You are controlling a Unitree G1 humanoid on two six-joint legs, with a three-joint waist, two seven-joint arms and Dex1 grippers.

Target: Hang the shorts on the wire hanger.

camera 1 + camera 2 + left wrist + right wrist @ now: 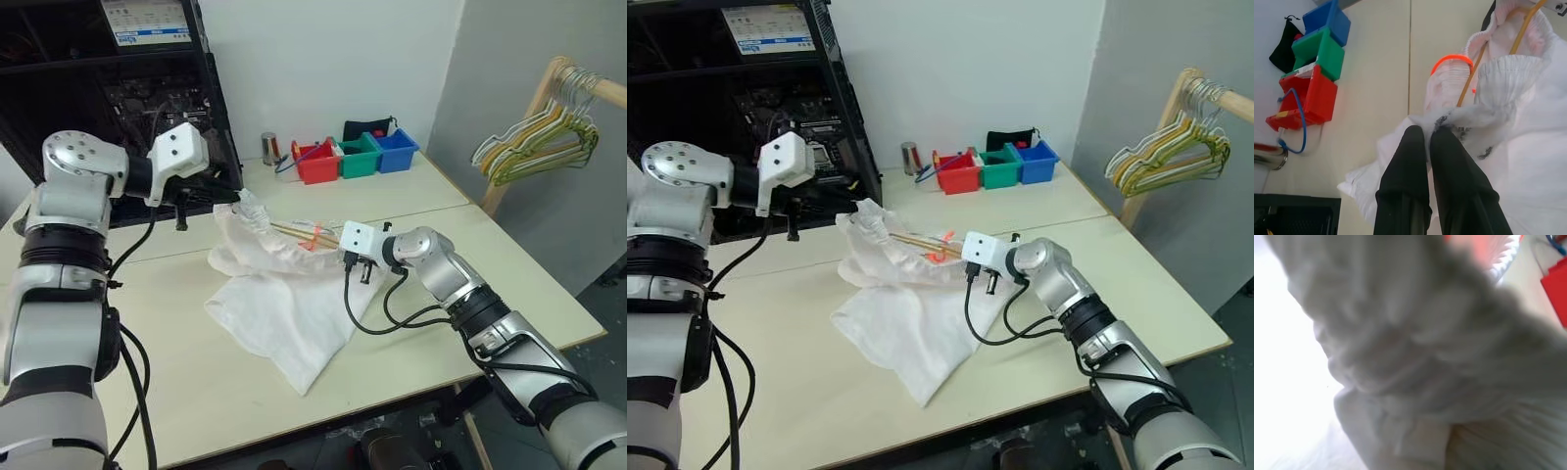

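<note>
The left pincer (pixel 1426 132) has its two black fingers (pixel 1405 161) pressed together on a bunched fold of the shorts' (pixel 284 304) waistband, lifting that edge off the bench (pixel 196 392). The right pincer (pixel 338 243) is closed too, at the opposite end of the raised waistband, its fingertips buried in cloth — what they clamp cannot be made out. The shorts are thin, white and wrinkled, with a gathered elastic waist and a faint pink tint near the top. Most of the fabric lies spread on the pale bench, trailing toward its near edge. The wire hanger (pixel 1469 83) — a thin yellowish-tan rod — runs through the waist opening between the two pincers; its hook and far corners are hidden inside the fabric. A small orange ring (pixel 1451 59) sits beside it. Red, green and blue bins (pixel 355 157) stand side by side at the back.
</note>
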